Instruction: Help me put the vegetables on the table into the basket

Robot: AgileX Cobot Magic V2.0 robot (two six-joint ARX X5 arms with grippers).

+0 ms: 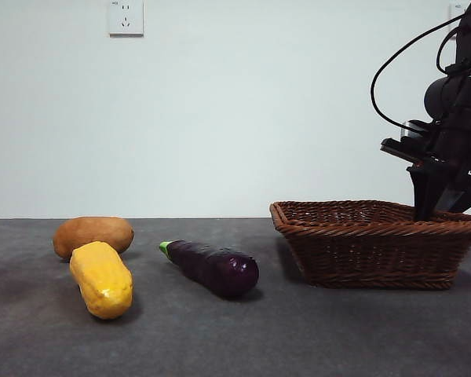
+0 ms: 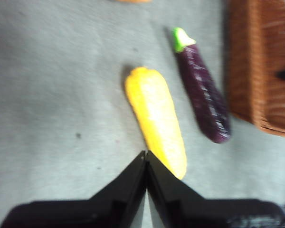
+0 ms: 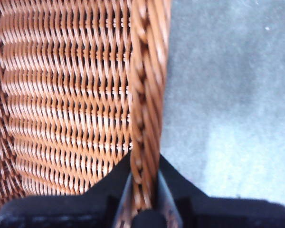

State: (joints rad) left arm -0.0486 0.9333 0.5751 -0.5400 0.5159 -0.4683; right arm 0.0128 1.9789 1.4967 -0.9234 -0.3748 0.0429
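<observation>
Your right gripper (image 3: 145, 164) is clenched on the braided rim of the dark brown woven wicker basket (image 1: 377, 243), at the right of the front view. Your left gripper (image 2: 146, 154) has its jaws pressed together, holding nothing, off to the left of the ribbed yellow corn cob (image 2: 155, 120). Brown oval potato (image 1: 93, 235) and glossy purple eggplant (image 1: 212, 266) lie lower left on the dark grey table (image 1: 298, 330).

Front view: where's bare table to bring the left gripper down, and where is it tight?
Free: the table strip nearest the camera, and the gap between eggplant and basket. Crowded: potato and corn look touching. Right gripper clamps the basket rim.
</observation>
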